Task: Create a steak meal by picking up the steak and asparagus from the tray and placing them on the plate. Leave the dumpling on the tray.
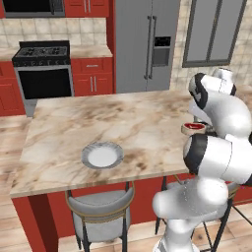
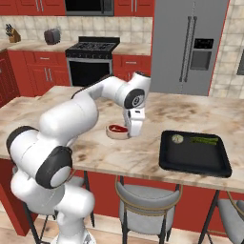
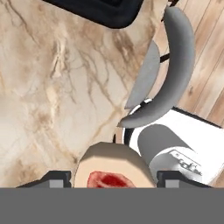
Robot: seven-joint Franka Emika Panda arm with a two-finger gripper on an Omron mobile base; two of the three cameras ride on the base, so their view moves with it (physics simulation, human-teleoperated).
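Meanwhile, the white arm is seen bent over the beige marbled surface (image 2: 143, 157), its forearm pointed straight down above the middle of the island. The fingers (image 2: 135, 132) are spread wide and closed on the rounded red steak with its pale fat rim (image 2: 117, 131), which is held between the two dark tips just above the stone; in the hand view the steak (image 3: 111, 173) sits between the finger pads at the bottom edge. To the robot's right, the flat black rectangular tray (image 2: 195, 155) lies near the surface's front edge, carrying the small pale round dumpling (image 2: 177, 138) and the bundle of thin dark green asparagus (image 2: 205, 140). To its left, well apart, the round white plate with grey ribbed rim (image 1: 102, 155) stands bare. Grey stools (image 2: 147, 200) are tucked under the front edge.
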